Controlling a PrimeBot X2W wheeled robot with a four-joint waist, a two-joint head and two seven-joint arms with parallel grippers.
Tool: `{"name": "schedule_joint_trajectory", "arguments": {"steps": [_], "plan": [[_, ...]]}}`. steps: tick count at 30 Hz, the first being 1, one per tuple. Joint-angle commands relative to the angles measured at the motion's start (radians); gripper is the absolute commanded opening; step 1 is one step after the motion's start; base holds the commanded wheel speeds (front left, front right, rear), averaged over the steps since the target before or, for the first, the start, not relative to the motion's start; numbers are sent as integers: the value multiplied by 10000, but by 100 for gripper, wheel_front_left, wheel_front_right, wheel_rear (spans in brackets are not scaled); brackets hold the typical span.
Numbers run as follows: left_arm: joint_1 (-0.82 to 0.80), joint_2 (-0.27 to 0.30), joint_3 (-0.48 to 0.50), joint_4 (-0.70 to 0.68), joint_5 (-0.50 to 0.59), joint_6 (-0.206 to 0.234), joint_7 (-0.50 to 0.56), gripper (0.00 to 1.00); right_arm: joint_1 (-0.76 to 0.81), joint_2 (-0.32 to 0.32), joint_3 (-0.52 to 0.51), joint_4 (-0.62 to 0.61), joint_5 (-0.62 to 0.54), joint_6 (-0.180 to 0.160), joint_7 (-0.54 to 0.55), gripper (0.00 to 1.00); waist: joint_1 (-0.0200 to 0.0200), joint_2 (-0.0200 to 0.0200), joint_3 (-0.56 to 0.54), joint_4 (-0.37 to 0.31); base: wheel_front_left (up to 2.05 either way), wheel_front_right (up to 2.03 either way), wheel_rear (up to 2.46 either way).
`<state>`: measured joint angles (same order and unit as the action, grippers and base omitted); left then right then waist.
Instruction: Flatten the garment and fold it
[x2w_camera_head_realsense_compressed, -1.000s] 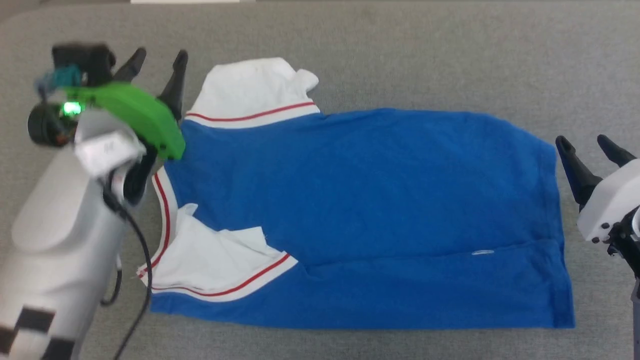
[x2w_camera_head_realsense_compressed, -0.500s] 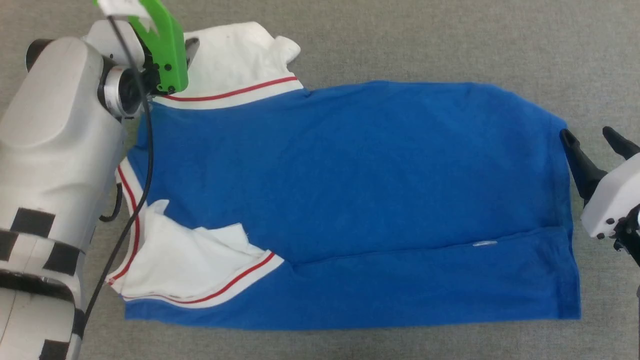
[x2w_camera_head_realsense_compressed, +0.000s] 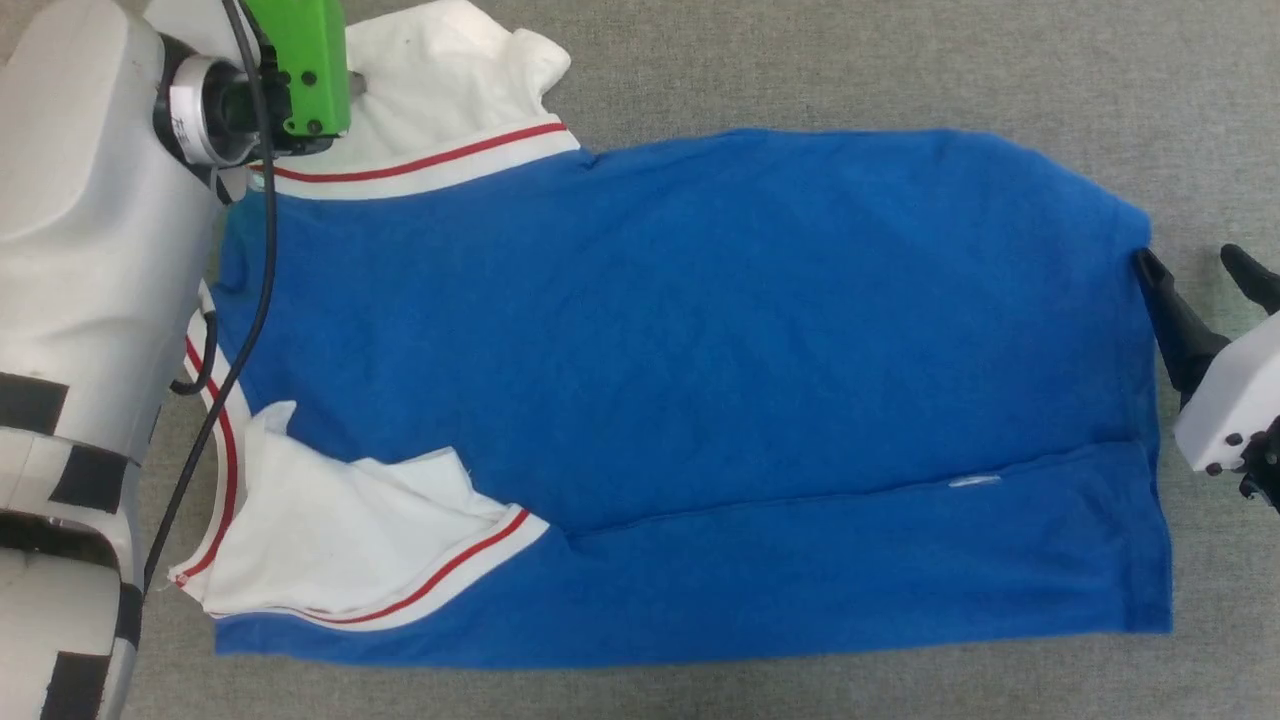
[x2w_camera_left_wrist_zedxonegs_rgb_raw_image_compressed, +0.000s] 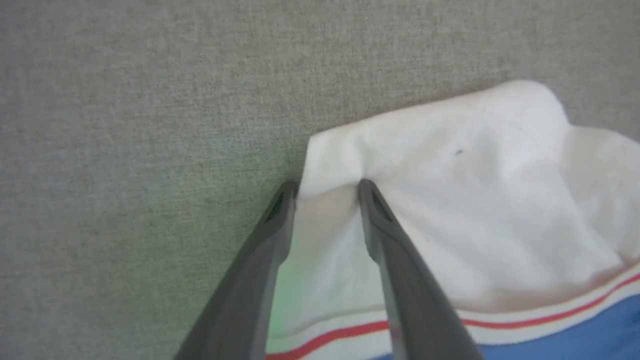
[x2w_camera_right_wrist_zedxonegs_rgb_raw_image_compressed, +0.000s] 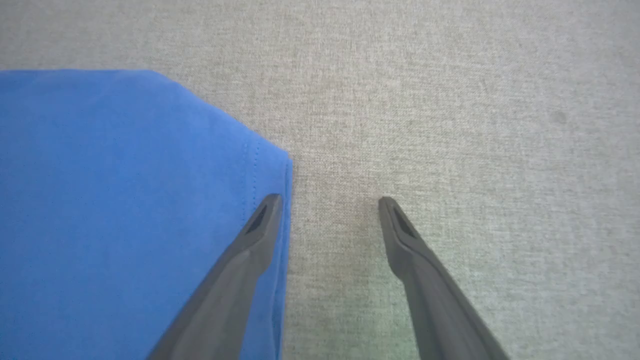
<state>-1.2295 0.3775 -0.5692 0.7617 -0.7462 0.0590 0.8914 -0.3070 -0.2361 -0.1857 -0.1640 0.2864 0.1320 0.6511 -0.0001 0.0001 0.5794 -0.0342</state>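
Remote station notes.

- The garment (x2w_camera_head_realsense_compressed: 700, 350) lay spread on the grey cloth surface (x2w_camera_head_realsense_compressed: 800, 60), collar end toward my left and hem toward my right. The near long edge was turned over on itself. The near sleeve (x2w_camera_head_realsense_compressed: 340, 540) was rumpled across the blue.
- The left gripper (x2w_camera_left_wrist_zedxonegs_rgb_raw_image_compressed: 325, 187) was down at the outer edge of the far sleeve (x2w_camera_head_realsense_compressed: 450, 90). Its fingers sat astride a raised ridge of white cloth, with the jaws partly drawn in. I couldn't tell whether they had actually bitten.
- The right gripper (x2w_camera_right_wrist_zedxonegs_rgb_raw_image_compressed: 330, 200) was spread wide and held nothing. One finger sat over the hem corner and the other over bare surface.

Risks as I judged them:
- The left pinch looked shallow and right at the sleeve's lip. A pull from there could slip off, or take only the top layer and leave the sleeve doubled underneath.
- Soft jersey stretches. A hard tug on the sleeve might drag the whole shirt sideways instead of smoothing it.
- The right jaws straddled the hem's very edge. Closing there could miss the cloth or catch only a sliver, which would skew the hem.
- The left arm's cable (x2w_camera_head_realsense_compressed: 250, 300) hung across the collar end. It could hook the collar edge when the arm moved.
- If folding began with the near sleeve uncorrected, the crumple would be trapped inside.
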Motion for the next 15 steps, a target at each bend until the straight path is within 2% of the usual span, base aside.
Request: {"name": "schedule_joint_trajectory", "arguments": {"steps": [1, 11, 15], "plan": [[692, -193, -196, 238, -189, 54, 225, 0, -222, -24, -10, -45, -68, -13, 23, 100, 1, -1, 6, 21, 0, 0, 0], [978, -201, 215, -708, -672, -133, -356, 0, -806, -388, 409, -178, -8, -13, 552, 100, 1, -1, -584, 67, 0, 0, 0], [1058, -49, 308, -1099, -758, -89, -352, 0, -1536, -870, 1064, -101, 14, -13, 1900, 100, 1, -1, -770, 15, 0, 0, 0]]}}
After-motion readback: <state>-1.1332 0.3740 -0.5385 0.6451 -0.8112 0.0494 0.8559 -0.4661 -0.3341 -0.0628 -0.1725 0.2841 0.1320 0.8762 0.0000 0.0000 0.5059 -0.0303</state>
